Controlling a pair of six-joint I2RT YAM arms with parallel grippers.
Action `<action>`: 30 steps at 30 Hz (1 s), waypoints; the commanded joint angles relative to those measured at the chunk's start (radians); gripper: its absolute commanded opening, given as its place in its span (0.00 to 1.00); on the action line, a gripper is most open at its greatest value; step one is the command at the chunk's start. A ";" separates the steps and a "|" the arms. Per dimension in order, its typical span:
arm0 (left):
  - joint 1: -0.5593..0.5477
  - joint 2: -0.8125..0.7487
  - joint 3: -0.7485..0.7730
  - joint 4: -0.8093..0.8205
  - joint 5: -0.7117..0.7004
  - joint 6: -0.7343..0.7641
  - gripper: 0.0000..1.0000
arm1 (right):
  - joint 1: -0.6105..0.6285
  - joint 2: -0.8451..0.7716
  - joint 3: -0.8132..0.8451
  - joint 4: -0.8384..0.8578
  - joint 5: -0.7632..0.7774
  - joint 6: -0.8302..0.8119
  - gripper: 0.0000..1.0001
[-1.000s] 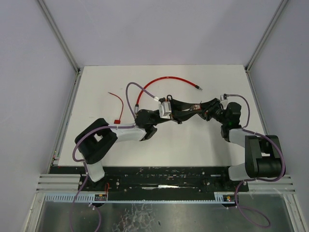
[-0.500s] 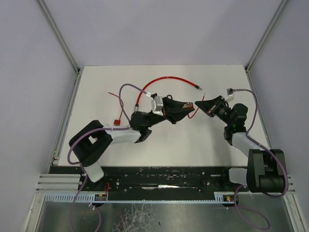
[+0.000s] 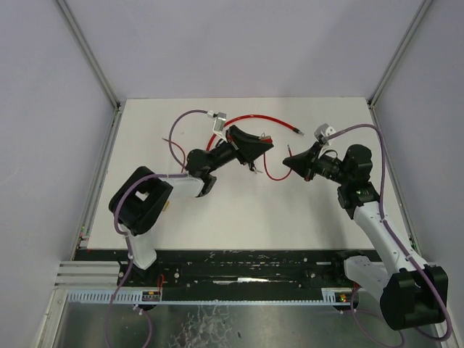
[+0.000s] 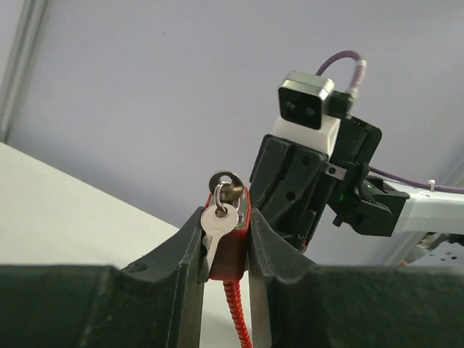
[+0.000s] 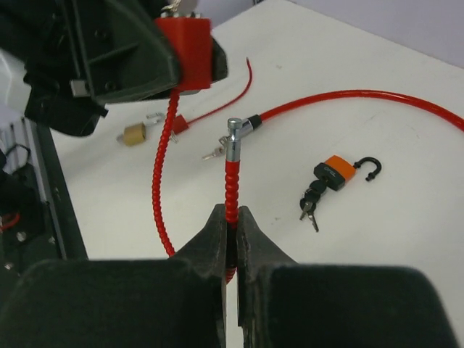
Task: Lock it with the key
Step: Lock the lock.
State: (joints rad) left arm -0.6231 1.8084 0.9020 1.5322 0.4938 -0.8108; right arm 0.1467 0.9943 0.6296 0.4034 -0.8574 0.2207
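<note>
My left gripper [image 4: 225, 233] is shut on a red lock body [image 4: 233, 243], held up off the table. A silver key [image 4: 217, 221] hangs on a ring from the plug at the top of the lock. A ribbed red cable [image 5: 163, 174] loops down from the lock [image 5: 185, 43] and back up to my right gripper [image 5: 230, 221]. That gripper is shut on the cable's free end, just below its metal pin [image 5: 233, 136]. In the top view the left gripper [image 3: 255, 150] and right gripper [image 3: 290, 161] face each other a short gap apart.
On the white table [image 5: 377, 217] lie an orange padlock [image 5: 335, 172] with an open shackle and a bunch of keys [image 5: 310, 204], a small brass padlock [image 5: 134, 134], a long smooth red cable [image 3: 254, 116] and a thin red wire [image 5: 243, 90].
The right gripper has shut on the cable's free end. The right arm has lifted and the left one has moved toward the far side, carrying the lock. The grippers now stand a little apart.
</note>
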 commanded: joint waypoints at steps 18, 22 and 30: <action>-0.017 0.032 0.044 0.078 -0.013 -0.189 0.00 | 0.122 0.045 0.087 -0.173 -0.069 -0.198 0.00; -0.048 0.006 0.012 0.079 -0.078 -0.111 0.00 | 0.122 0.026 0.074 -0.129 -0.080 -0.155 0.00; -0.069 -0.001 0.002 0.080 -0.114 -0.079 0.00 | 0.122 -0.003 0.068 -0.106 -0.072 -0.125 0.00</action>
State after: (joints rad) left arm -0.6853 1.8294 0.9161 1.5429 0.4404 -0.9474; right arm 0.2508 1.0222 0.6724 0.2264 -0.8772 0.0620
